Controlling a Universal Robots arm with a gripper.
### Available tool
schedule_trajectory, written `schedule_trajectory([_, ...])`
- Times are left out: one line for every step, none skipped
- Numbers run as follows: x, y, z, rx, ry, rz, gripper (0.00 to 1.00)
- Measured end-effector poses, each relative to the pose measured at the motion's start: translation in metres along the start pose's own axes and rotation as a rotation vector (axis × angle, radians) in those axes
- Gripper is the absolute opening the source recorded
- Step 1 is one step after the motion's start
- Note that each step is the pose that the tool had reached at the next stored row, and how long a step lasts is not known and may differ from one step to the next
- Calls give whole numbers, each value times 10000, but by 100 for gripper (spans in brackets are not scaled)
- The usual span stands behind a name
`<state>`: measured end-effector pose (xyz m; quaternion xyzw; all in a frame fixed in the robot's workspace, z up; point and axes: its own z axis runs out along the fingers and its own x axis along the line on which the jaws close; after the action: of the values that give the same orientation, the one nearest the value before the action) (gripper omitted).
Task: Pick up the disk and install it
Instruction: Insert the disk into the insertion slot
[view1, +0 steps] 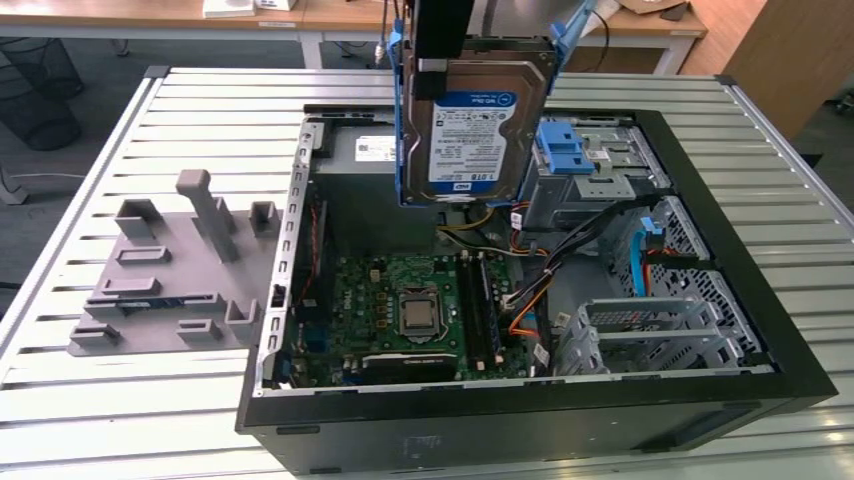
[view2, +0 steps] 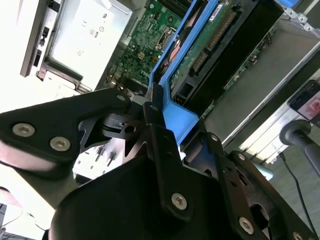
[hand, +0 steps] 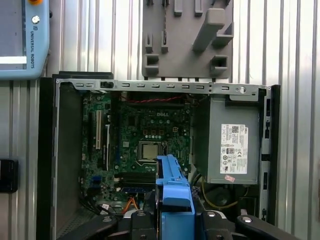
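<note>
Disk (view1: 470, 130): is hanging upright, label outward, above the open computer case (view1: 534, 430). Gripper (view2: 155, 107): fingers are clamping the blue carrier frame (view2: 179, 114) at the disk's upper end. Judged stiff, dense and shock-sensitive; the frame's side rails are offering the safest hold.

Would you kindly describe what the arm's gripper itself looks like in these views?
In the second wrist view the gripper is matte black. It is built from flat, angular plates joined as hinged linkages, and these are fastened with round silver screws. The first wrist view shows the same black links.
</note>
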<state>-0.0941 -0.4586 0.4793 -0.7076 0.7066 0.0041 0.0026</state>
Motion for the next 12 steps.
schedule_trajectory([5,0,0,1,0,0,36])
schedule_trajectory([5,0,0,0,1,1,36])
schedule_trajectory([5,0,0,0,1,2,36])
schedule_trajectory([5,0,-1,-1,2,1,36])
schedule_trajectory([6,0,-1,-1,2,0,36])
schedule_trajectory([7,0,-1,-1,2,0,36])
schedule_trajectory([12,0,-1,-1,3,-1,36])
schedule_trajectory([28,-1,-1,-1,2,-2,36])
schedule_trajectory([52,-1,0,-1,2,-2,36])
schedule_trajectory([81,0,0,-1,3,1,36])
schedule_trajectory([115,0,0,-1,3,0,36])
schedule_trajectory([152,0,0,-1,2,0,36])
